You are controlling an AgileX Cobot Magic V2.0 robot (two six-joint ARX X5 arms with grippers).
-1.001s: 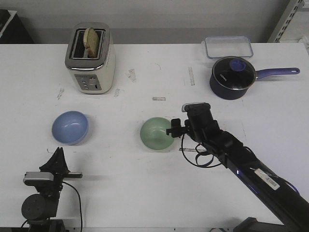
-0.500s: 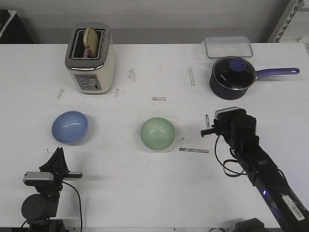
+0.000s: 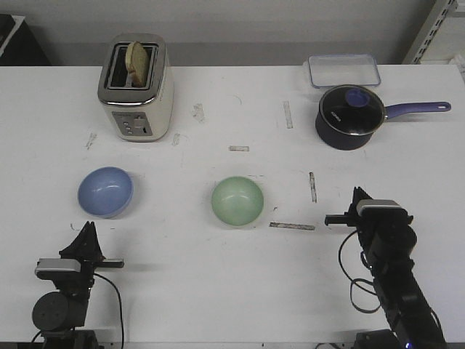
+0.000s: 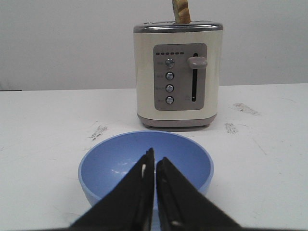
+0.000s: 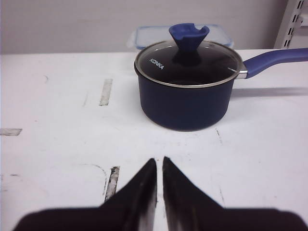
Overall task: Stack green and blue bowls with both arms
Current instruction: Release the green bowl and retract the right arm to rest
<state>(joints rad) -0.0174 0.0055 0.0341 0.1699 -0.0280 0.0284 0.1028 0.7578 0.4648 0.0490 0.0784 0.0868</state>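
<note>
The green bowl (image 3: 237,201) and blue bowl (image 3: 106,191) sit well apart mid-table, unstacked, and we see the left gripper (image 4: 154,169) and right gripper (image 5: 159,169) both pressed together, holding nothing.

Bright, even light from overhead is washing the white table (image 3: 218,291) nearly shadowless, soft glare is showing on the green bowl (image 3: 237,201), the blue bowl (image 4: 146,166) and the pan lid (image 5: 187,62), and the dark fingertips (image 4: 144,192) are blurring in both wrist views.

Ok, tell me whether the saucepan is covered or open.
Covered. A glass lid with a blue knob sits on the saucepan.
</note>
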